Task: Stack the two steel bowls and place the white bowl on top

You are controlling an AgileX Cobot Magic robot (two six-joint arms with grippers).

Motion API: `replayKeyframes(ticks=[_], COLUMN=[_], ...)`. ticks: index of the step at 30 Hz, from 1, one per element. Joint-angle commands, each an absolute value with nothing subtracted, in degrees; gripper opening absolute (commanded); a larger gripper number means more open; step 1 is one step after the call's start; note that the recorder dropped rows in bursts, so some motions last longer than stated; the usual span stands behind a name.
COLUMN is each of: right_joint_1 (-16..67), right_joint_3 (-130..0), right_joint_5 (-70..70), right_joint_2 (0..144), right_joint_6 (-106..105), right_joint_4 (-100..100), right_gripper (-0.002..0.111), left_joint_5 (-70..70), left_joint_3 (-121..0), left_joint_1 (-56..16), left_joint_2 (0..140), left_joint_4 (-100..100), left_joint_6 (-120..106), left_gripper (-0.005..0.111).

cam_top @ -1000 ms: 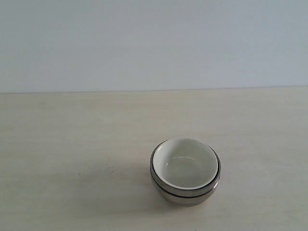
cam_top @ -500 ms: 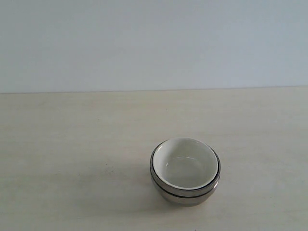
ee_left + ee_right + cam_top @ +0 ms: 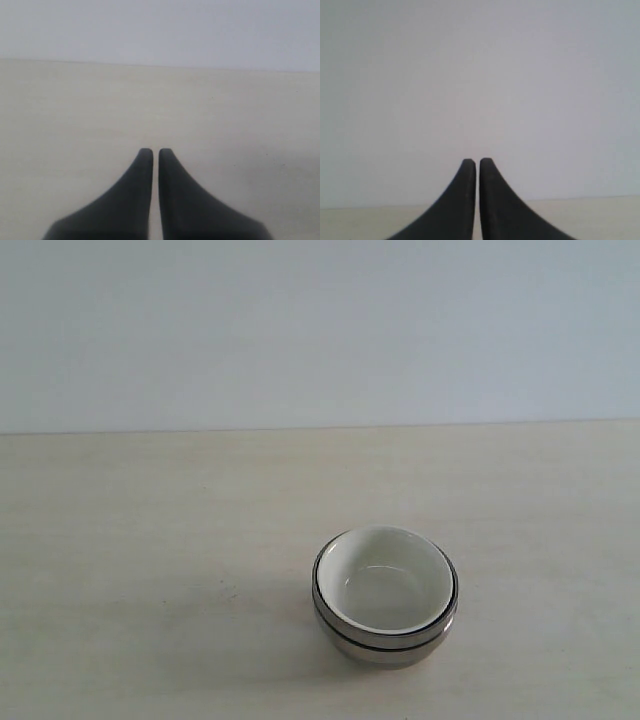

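In the exterior view the two steel bowls (image 3: pixel 385 638) sit nested one inside the other on the table, right of centre near the front. The white bowl (image 3: pixel 385 578) rests upright inside the upper steel bowl. Neither arm appears in the exterior view. My left gripper (image 3: pixel 155 150) is shut with nothing between its dark fingers, over bare table. My right gripper (image 3: pixel 477 161) is also shut and empty, facing the pale wall, with a strip of table low in its view.
The light wooden table (image 3: pixel 150 540) stretches back to a plain pale wall (image 3: pixel 320 330). A faint shadow lies on the table left of the bowl stack.
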State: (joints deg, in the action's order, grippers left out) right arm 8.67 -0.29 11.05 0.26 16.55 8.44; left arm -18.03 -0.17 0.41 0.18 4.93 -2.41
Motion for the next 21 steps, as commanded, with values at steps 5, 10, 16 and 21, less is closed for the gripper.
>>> replayKeyframes(ticks=[5,10,16,21], right_joint_1=[8.5,8.5,8.5,8.5], right_joint_3=[0.0,0.0,0.0,0.0], right_joint_5=[5.0,-0.6,-2.3,-2.3], right_joint_2=[0.0,0.0,0.0,0.0], right_joint_6=[16.1,16.1,16.0,16.0], right_joint_4=[8.4,8.4,4.8,4.2], right_gripper=[0.000,0.000,0.000,0.000], left_joint_5=[-17.6,-17.6,-17.6,-17.6], left_joint_3=[0.0,0.0,0.0,0.0], left_joint_1=[0.1,0.1,0.1,0.1], left_joint_2=[0.0,0.0,0.0,0.0], left_joint_4=[4.9,4.9,4.9,4.9], left_joint_6=[-2.1,-2.1,-2.1,-2.1], left_gripper=[0.004,0.004,0.004,0.004])
